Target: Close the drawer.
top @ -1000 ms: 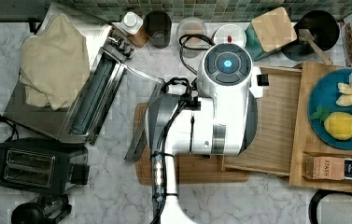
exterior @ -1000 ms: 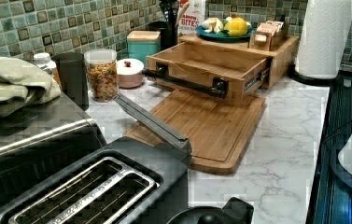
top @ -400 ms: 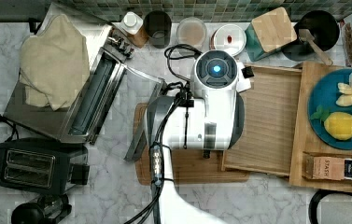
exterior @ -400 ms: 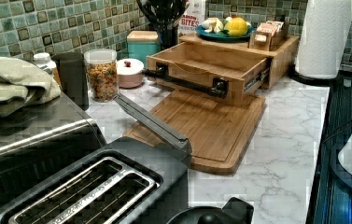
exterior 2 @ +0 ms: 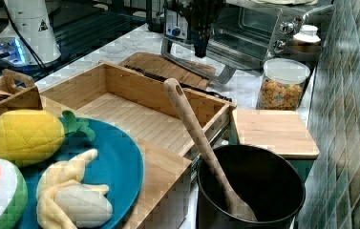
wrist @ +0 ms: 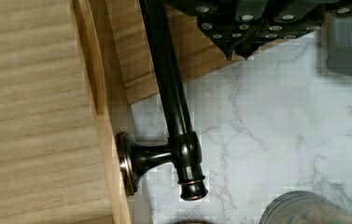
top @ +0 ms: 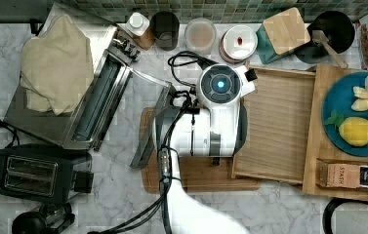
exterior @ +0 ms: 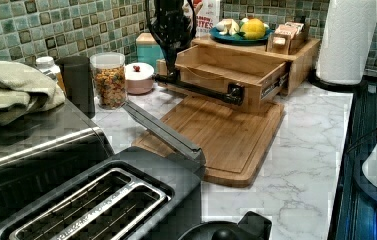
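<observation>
A: What is the setting?

B: A kitchen with a white marbled counter (top: 289,209) against a wall of green mosaic tiles (exterior: 36,25). A toaster oven (top: 81,105) with its door let down stands at the top view's left, a folded cloth (top: 54,66) on its roof, and a black toaster (top: 37,173) sits near it.

A: And the drawer?

B: The drawer (top: 279,126) is pulled well out of its light wooden stand (top: 313,165), its bare flat bottom open to the top view. It overhangs a bamboo cutting board (exterior: 221,140) lying flat on the counter. A dark bar handle (wrist: 169,93) runs along its front, held off the wood by a round post.

A: Where is the tool?

B: The tool (exterior: 172,55) hangs at the handle's end nearer the tiled wall, in the left view just above the bar. In the wrist view its dark fingertips (wrist: 239,44) sit beside the bar, over the cutting board's edge. They look drawn close together with nothing between them, and I cannot tell whether they touch the handle.

A: What else is about?

B: A blue plate (exterior 2: 111,162) of toy fruit lies on top of the stand. A jar of coloured cereal (exterior: 108,80) stands along the tiles, and a black pot (exterior 2: 249,191) holds a wooden spoon (exterior 2: 201,138).
</observation>
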Available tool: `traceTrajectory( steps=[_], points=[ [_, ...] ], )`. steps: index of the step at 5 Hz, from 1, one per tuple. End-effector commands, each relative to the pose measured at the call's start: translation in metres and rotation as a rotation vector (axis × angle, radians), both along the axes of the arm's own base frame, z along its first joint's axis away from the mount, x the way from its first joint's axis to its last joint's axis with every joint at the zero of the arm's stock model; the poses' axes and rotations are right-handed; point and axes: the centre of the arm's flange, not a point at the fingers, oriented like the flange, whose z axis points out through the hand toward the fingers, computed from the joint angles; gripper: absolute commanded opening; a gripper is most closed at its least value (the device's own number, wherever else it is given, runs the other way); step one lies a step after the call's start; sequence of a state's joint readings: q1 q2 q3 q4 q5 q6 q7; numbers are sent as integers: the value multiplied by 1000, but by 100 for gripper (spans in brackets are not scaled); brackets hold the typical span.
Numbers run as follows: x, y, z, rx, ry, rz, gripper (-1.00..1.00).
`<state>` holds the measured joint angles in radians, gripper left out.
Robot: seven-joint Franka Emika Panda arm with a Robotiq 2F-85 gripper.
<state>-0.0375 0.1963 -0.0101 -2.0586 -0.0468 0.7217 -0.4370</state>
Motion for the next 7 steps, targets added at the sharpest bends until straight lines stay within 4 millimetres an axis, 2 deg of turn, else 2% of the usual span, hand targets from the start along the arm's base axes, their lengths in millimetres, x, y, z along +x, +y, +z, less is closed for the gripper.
traceTrajectory(
  steps=[1, 3, 4, 5, 6, 7],
  points=[
    [-8, -14, -53, 24, 69, 0, -100],
    [-11, -21, -50, -82, 55, -26, -100],
    [-9, -32, -56, -99, 59, -4, -100],
    [-12, -53, -60, -115, 50, 23, -100],
    [-24, -93, -50, -122, 12, 9, -100],
    [-36, -132, -28, -127, 10, -4, -100]
  ],
)
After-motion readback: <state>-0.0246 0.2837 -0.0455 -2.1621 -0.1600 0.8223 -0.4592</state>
